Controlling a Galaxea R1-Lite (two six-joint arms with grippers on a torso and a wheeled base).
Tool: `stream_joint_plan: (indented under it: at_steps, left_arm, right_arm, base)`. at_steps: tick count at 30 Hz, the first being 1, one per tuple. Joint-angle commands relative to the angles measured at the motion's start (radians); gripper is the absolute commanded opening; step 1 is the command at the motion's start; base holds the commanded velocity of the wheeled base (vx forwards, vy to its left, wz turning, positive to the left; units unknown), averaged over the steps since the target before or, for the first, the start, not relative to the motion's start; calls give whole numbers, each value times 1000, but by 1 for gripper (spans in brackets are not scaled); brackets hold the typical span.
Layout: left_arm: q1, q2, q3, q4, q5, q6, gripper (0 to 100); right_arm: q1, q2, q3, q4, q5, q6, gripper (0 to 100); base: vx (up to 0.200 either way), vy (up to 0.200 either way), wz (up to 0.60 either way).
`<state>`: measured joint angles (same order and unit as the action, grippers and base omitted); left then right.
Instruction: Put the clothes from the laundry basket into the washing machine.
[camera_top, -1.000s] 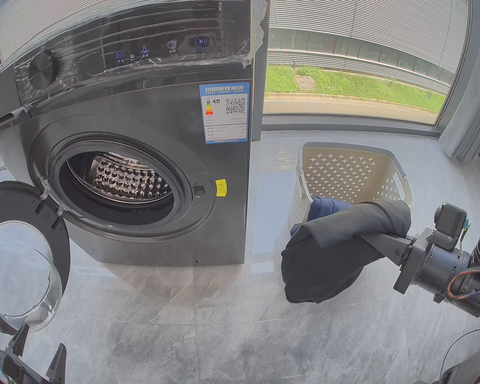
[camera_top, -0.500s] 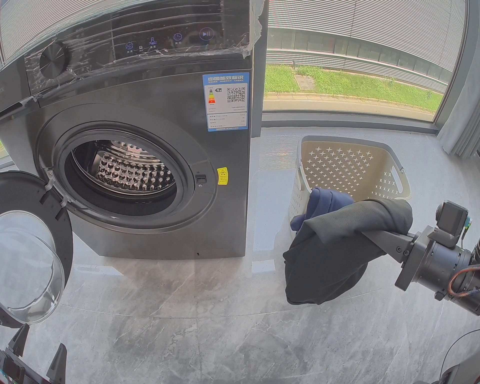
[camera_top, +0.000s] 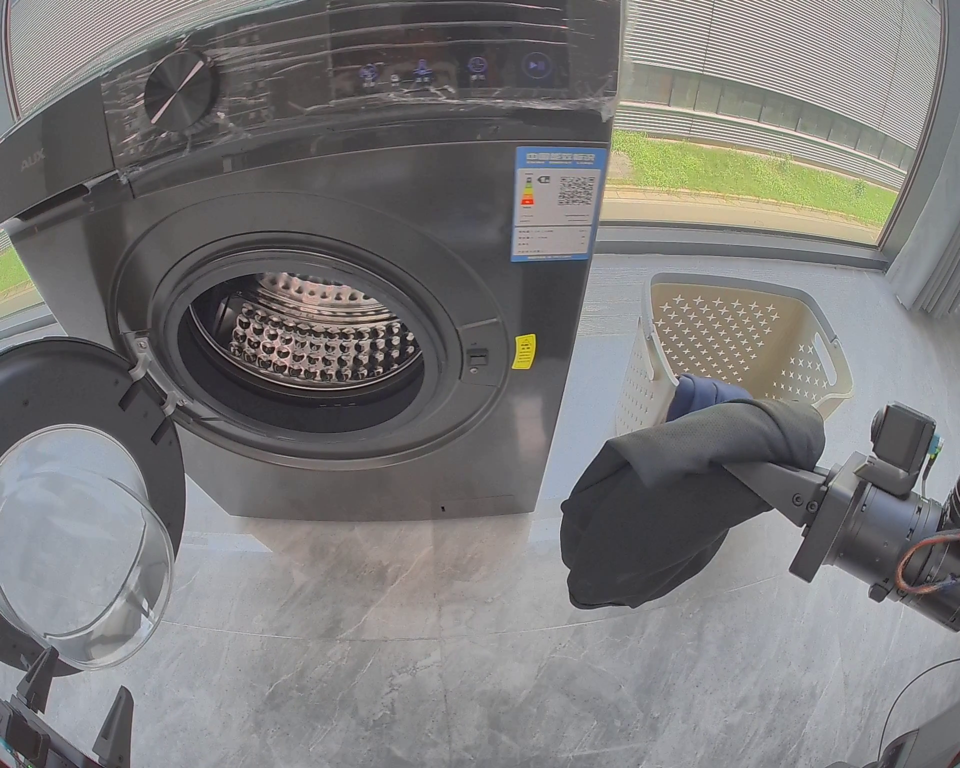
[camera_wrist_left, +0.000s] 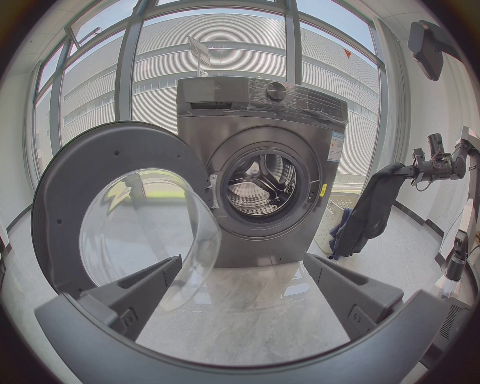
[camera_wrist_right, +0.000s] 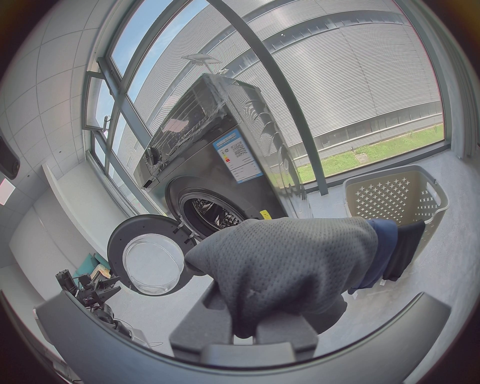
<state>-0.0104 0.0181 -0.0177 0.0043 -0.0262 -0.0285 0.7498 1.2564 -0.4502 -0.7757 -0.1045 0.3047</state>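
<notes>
Right end effector (camera_top: 748, 473) around dark garment (camera_top: 650, 505)

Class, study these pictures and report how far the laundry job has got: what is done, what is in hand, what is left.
Done: the door stands open and the drum looks empty. In hand: the right gripper holds a dark grey garment up beside the basket. Left: load that garment into the drum, then the blue garment at the basket's rim.

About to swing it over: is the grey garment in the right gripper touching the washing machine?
Apart. The left wrist view shows the grey garment hanging clear of the washing machine, floor between.
</notes>
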Motion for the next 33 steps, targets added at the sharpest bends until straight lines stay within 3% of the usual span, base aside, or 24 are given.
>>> stream_joint_plan:
  at_steps: [1, 12, 22, 33]
  left_arm:
    - [0, -6, 16, 0, 0, -1, 100]
    - [0, -6, 16, 0, 0, -1, 100]
    - [0, -7, 16, 0, 0, -1, 100]
    - [0, -7, 16, 0, 0, -1, 100]
  right_arm:
    - [0, 1, 1, 0, 0, 1, 0]
    - [0, 3, 2, 0, 0, 1, 0]
    - [-9, 6, 4, 3, 0, 4, 0]
    - [2, 17, 41, -2, 0, 21, 0]
  base:
    - [0, 0, 0]
    - [-164, 0, 0]
    - [0, 0, 0]
    - [0, 200, 0]
